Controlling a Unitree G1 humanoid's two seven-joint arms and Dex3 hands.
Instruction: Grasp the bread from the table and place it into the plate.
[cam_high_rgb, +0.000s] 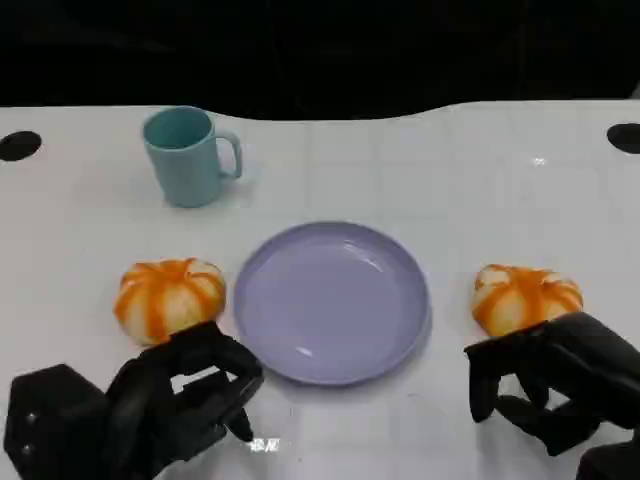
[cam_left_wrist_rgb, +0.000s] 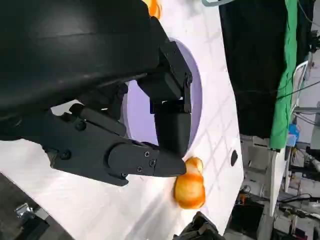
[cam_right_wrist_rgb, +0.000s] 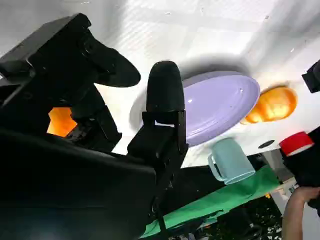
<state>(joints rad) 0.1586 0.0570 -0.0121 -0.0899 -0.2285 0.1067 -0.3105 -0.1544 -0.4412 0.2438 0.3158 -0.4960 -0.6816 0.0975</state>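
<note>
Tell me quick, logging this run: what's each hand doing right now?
Left hand: closed, holding nothing, just short of the left bread.
Right hand: closed, holding nothing, just short of the right bread.

Lilac plate (cam_high_rgb: 331, 300) at table (cam_high_rgb: 480, 180) centre, nothing in it. Orange-striped bread (cam_high_rgb: 168, 297) just left of plate, second bread (cam_high_rgb: 523, 296) right. Teal mug (cam_high_rgb: 185, 156) toward far edge. Left hand (cam_high_rgb: 185, 392) near left bread; right hand (cam_high_rgb: 555, 385) against right bread, both empty, fingers curled.

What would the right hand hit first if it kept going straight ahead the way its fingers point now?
Most likely the left hand, across the table; the bread roll is off to the side of the closed fingers. Depth is unclear, so contact can't be confirmed.
</note>
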